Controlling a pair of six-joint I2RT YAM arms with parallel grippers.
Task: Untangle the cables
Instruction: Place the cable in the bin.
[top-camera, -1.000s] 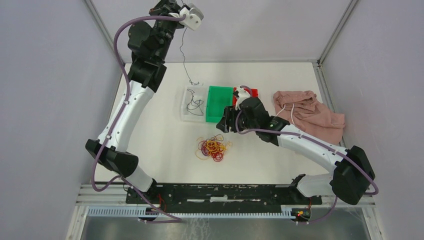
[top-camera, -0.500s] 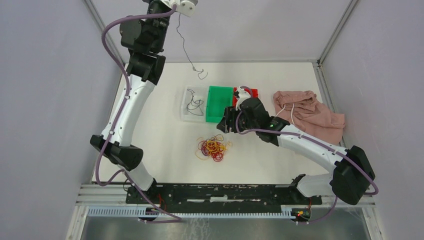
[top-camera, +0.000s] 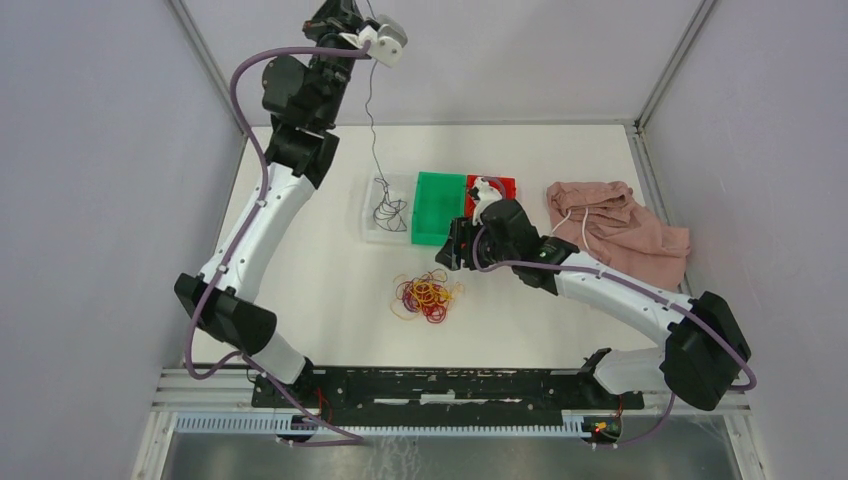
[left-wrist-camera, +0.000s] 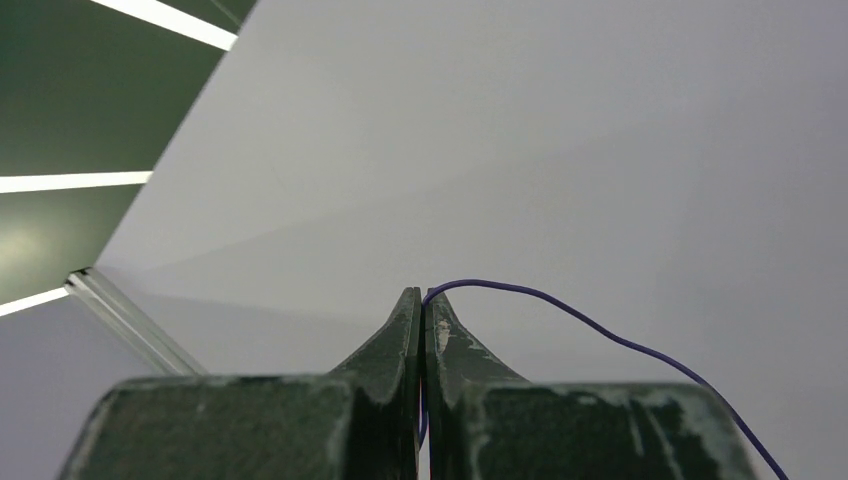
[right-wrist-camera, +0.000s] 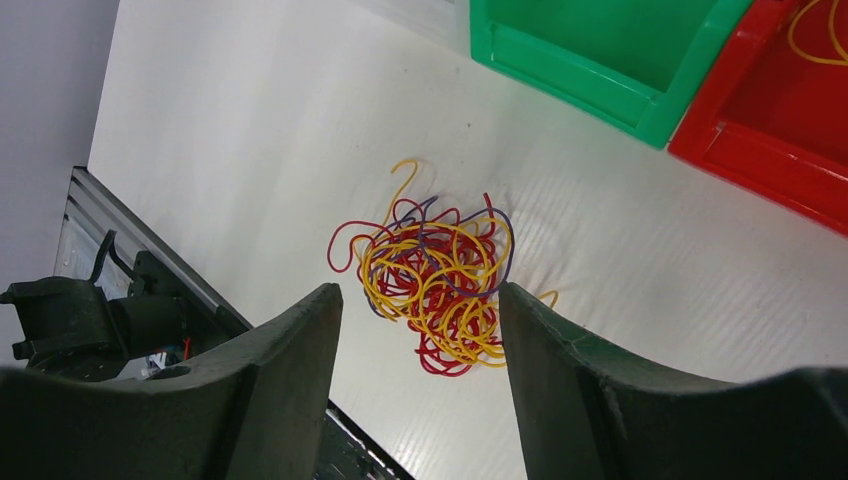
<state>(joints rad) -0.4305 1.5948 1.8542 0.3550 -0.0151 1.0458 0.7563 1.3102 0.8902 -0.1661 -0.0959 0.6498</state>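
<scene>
**Left hand high with one strand, right hand wide over the clump**

My left gripper (left-wrist-camera: 422, 300) is raised high above the far left of the table (top-camera: 320, 250), jaws pressed together on a single purple cable (left-wrist-camera: 560, 305). The strand hangs straight down to the clear bin (top-camera: 372, 232). Dark cable (top-camera: 388, 212) lies coiled in that bin, and I cannot tell whether my strand's lower end touches it.

My right gripper (right-wrist-camera: 418, 295) hovers with its jaws wide apart and nothing between them. It looks down on the tangle of cables (top-camera: 425, 295), a yellow, red and purple clump. The clump lies mid-table, nearer the near edge, apart from the bins.

The clear bin, green bin (top-camera: 440, 205) and red bin (top-camera: 500, 183) stand side by side in a row behind the clump. A yellow cable (right-wrist-camera: 815, 40) lies in the red one. A pink cloth (top-camera: 620, 225) sits toward the right edge.

Bare table runs from the clump to the left edge and to the near edge.
</scene>
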